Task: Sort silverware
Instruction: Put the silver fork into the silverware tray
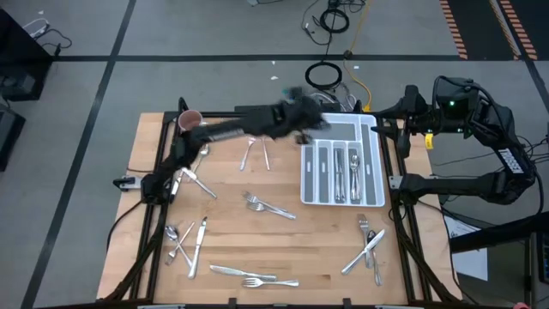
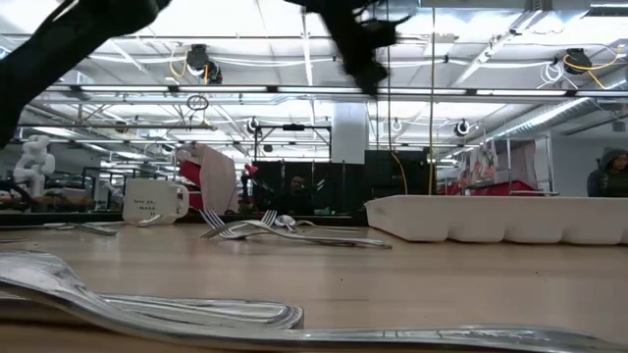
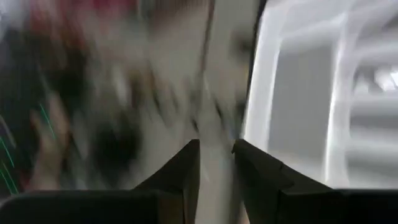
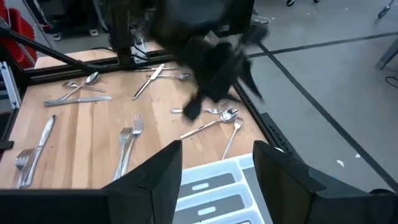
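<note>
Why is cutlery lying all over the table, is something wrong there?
Nothing looks broken or spilled. The silverware lies loose in crossed heaps on the wooden table, and only some pieces sit in the white tray. The left gripper hovers at the tray's far corner; the right gripper waits open beside the table.

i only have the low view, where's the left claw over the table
Observer: The left claw is over the tray's corner nearest the mug.
Operator: anything in the tray
Observer: Yes, silverware lies in its long slots.
Operator: and the right arm
Observer: The right claw waits open at the tray's other side, by the table's right edge.
</note>
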### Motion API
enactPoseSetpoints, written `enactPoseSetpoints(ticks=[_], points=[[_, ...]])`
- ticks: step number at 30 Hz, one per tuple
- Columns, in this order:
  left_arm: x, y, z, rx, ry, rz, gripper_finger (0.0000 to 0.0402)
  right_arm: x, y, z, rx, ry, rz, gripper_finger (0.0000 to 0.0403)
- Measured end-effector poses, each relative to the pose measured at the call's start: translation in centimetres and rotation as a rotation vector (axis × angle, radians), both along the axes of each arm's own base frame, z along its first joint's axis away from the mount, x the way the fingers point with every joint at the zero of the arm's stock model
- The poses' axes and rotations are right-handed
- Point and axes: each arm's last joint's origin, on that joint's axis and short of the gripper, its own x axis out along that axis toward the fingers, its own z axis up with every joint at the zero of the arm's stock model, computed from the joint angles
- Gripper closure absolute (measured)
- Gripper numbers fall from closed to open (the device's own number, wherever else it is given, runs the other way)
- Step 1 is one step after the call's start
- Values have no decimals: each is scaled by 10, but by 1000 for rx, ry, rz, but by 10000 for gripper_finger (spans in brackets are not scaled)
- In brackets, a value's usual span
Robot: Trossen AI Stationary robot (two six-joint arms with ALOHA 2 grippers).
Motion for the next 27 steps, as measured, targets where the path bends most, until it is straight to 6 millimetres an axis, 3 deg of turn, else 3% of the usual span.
enactPoseSetpoints(ticks=[4, 7, 11, 13, 15, 19, 23, 27], points=[[-64, 13, 6, -416, 94, 326, 318, 0, 0, 0, 4, -2, -8, 215], [-93, 2, 11, -627, 306, 276, 329, 1, -1, 0, 5, 0, -7, 215], [-91, -39, 22, -718, 255, -35, 332, 3, -2, 0, 1, 6, -4, 215], [-90, -60, 18, -698, 279, -134, 332, 3, -2, -1, 1, 7, -5, 215], [-91, -75, -4, -707, 398, -159, 332, 3, -2, -1, 0, 8, -2, 215], [-82, -103, -52, -813, 462, -232, 332, 3, -2, -1, 0, 9, -1, 215], [-76, -103, -73, -996, 387, -262, 332, 3, -2, -1, -6, 13, 3, 215], [-79, -106, -80, -1017, 401, -241, 332, 2, -1, -2, -5, 26, 7, 215]])
